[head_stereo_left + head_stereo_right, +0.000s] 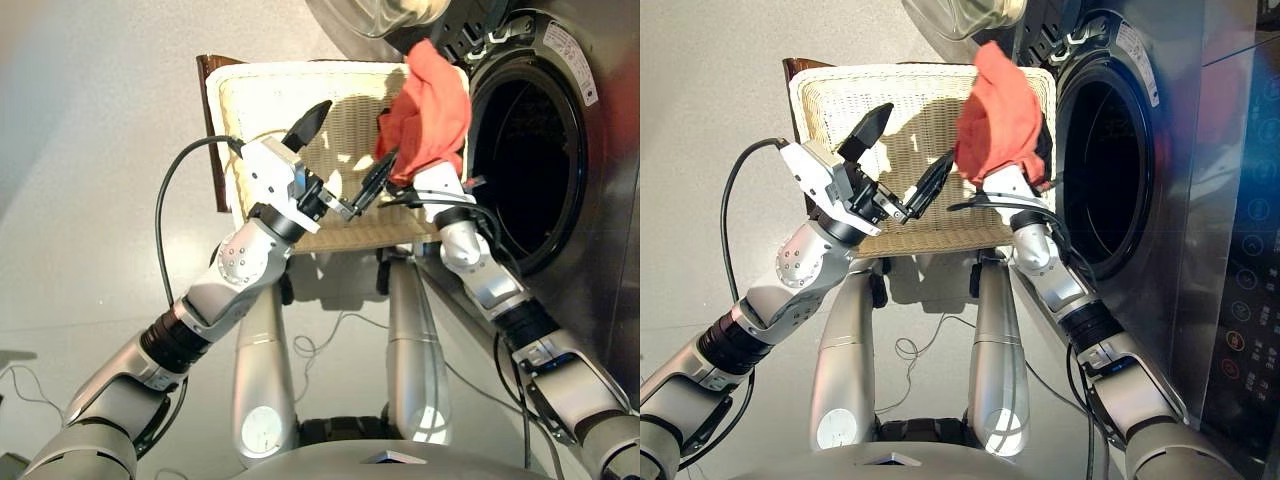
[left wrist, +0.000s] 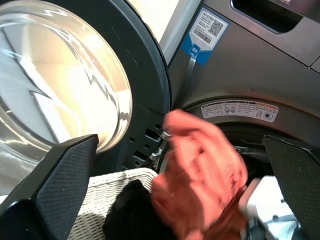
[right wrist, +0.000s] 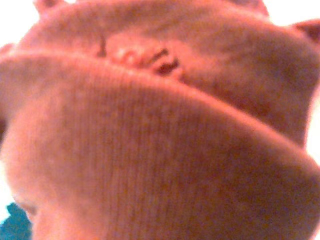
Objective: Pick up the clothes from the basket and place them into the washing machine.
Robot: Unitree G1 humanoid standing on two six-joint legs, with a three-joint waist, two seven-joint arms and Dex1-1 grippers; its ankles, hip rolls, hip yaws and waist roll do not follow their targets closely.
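My right gripper is shut on an orange-red garment, which bunches up over its fingers just left of the washing machine's round drum mouth. The cloth fills the right wrist view. The cream wicker basket lies behind both arms, and most of its floor is bare. A black garment lies in the basket's corner under the lifted cloth. Over the basket my left gripper is open and holds nothing, one finger close to the orange-red garment. The porthole door is swung open.
The basket rests on a dark brown stand. A black cable loops off my left wrist, and thin cables trail on the grey floor. The machine's control panel is at the far right.
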